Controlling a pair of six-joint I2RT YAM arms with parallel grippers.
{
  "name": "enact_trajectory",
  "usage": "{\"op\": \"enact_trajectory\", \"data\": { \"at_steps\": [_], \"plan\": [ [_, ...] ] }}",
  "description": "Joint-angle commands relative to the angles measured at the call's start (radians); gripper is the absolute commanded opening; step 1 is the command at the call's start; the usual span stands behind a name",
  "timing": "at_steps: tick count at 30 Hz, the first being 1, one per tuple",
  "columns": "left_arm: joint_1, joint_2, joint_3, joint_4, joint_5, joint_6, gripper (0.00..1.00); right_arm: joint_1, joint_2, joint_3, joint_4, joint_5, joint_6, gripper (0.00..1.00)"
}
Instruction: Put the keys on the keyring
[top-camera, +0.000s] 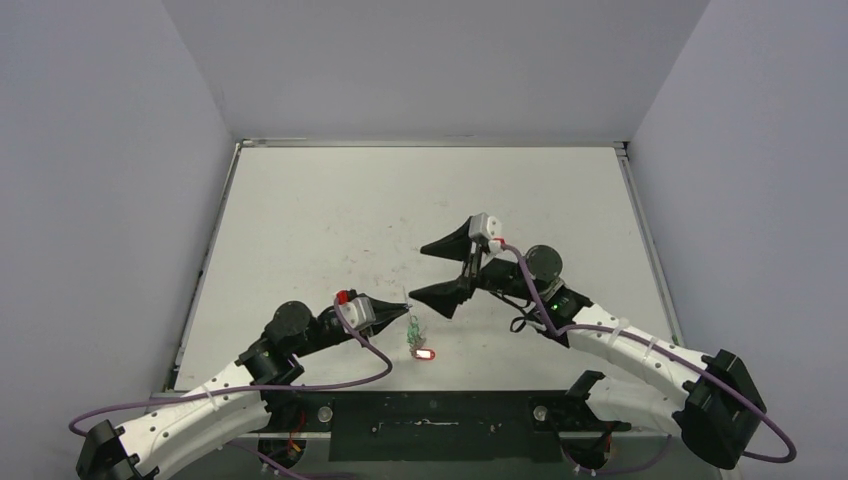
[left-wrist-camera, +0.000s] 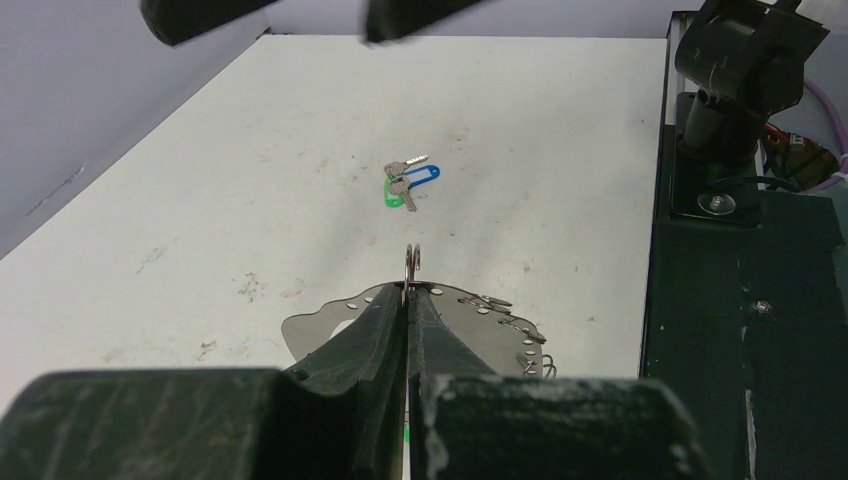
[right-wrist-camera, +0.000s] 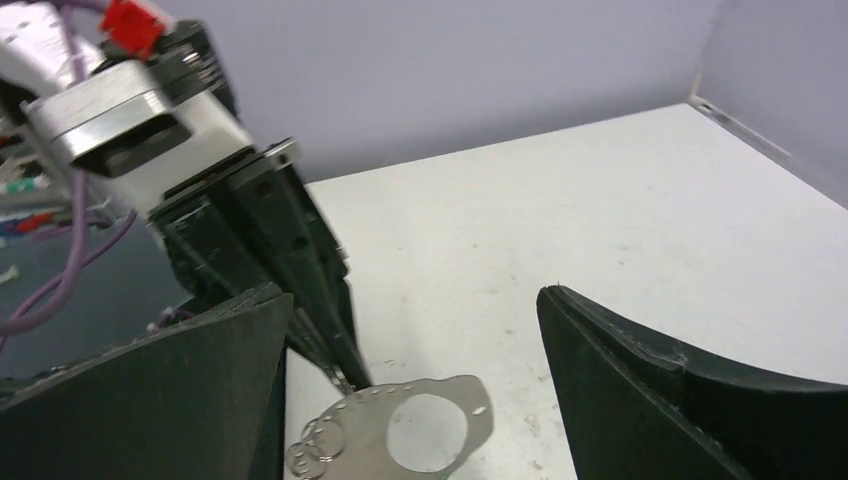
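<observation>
My left gripper (left-wrist-camera: 412, 290) is shut on a small wire loop (left-wrist-camera: 413, 262) at the rim of the keyring (left-wrist-camera: 500, 322), a silver sheet-metal hoop held well above the table. From above, the left gripper (top-camera: 406, 303) has the keyring (top-camera: 414, 333) hanging below its tip, with a red tag (top-camera: 427, 354) beside it. Two keys with a blue and a green tag (left-wrist-camera: 410, 184) lie loose on the table beyond it. My right gripper (top-camera: 418, 270) is open and empty, just above and beyond the keyring (right-wrist-camera: 425, 430). Its jaws (right-wrist-camera: 415, 295) face the left fingers (right-wrist-camera: 325, 320).
The black mounting strip (left-wrist-camera: 740, 330) and the right arm's base (left-wrist-camera: 745, 70) run along the near table edge. Grey walls close the table on three sides. A purple cable (top-camera: 330, 385) loops beside the left arm.
</observation>
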Motion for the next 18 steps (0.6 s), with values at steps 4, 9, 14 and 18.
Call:
{"op": "enact_trajectory", "data": {
  "at_steps": [4,9,14,18],
  "plan": [
    [-0.003,-0.019,0.047,0.032,-0.008,0.002,0.00,-0.133,-0.002,0.126,-0.285,0.220,0.098,1.00],
    [-0.003,-0.019,0.046,0.031,-0.001,-0.003,0.00,-0.190,-0.006,0.118,-0.429,0.395,0.151,1.00],
    [-0.002,-0.018,0.047,0.027,0.008,-0.006,0.00,-0.263,0.027,0.131,-0.658,0.557,0.243,1.00],
    [-0.003,-0.011,0.043,0.033,0.015,-0.010,0.00,-0.356,0.077,0.133,-0.797,0.631,0.275,1.00]
  ]
}}
